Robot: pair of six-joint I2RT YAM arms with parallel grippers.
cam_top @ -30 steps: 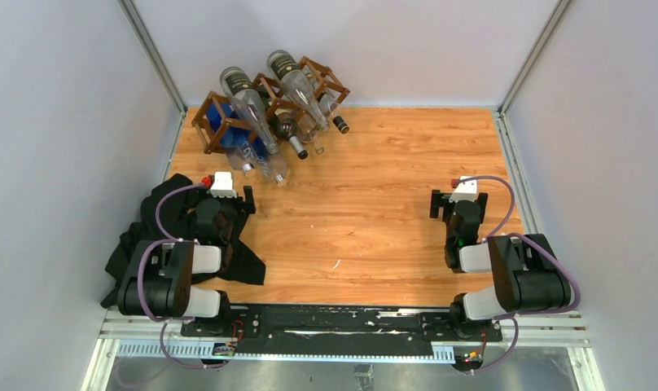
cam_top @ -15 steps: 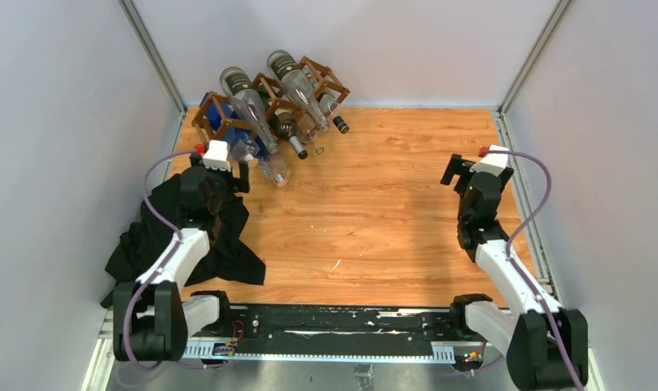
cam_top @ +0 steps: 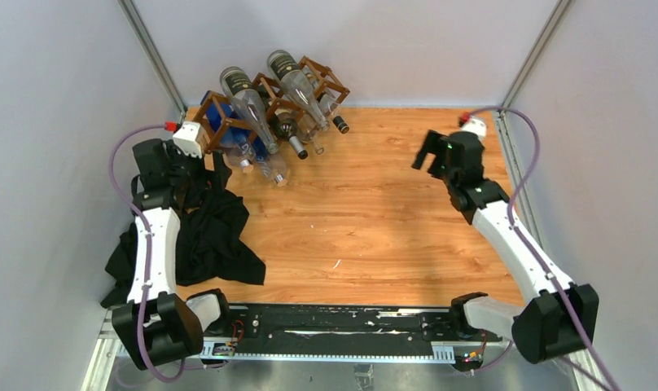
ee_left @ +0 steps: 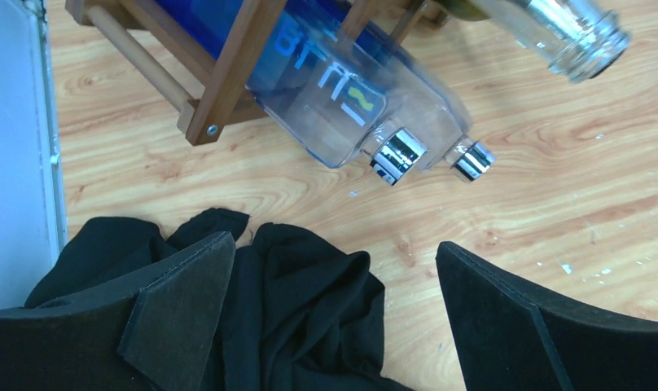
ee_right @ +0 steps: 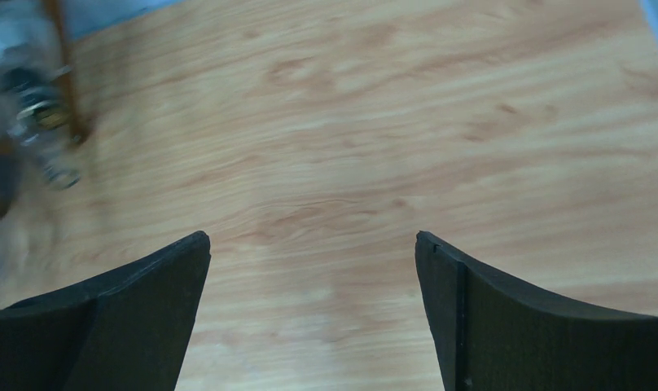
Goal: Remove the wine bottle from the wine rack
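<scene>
The dark brown wine rack (cam_top: 265,88) stands at the table's far left and holds several bottles lying with necks toward me. A blue bottle (cam_top: 225,122) lies in its left cell. In the left wrist view the blue bottle (ee_left: 326,81) and a rack slat (ee_left: 232,69) sit just ahead of my left gripper (ee_left: 334,242). My left gripper (cam_top: 214,163) is open and empty, next to the rack's left end, over a black cloth. My right gripper (cam_top: 432,159) is open and empty, over bare table to the right of the rack. The rack (ee_right: 61,65) shows blurred at the left of the right wrist view.
A crumpled black cloth (cam_top: 203,236) lies on the left side of the wooden table (cam_top: 375,212), also under my left gripper (ee_left: 301,309). A clear bottle neck (ee_left: 574,37) juts out at the upper right of the left wrist view. Grey walls close in the table.
Both arms have stretched forward from near their bases. The left gripper rose beside the rack's left end; the right gripper moved to the far right and turned toward the rack.
</scene>
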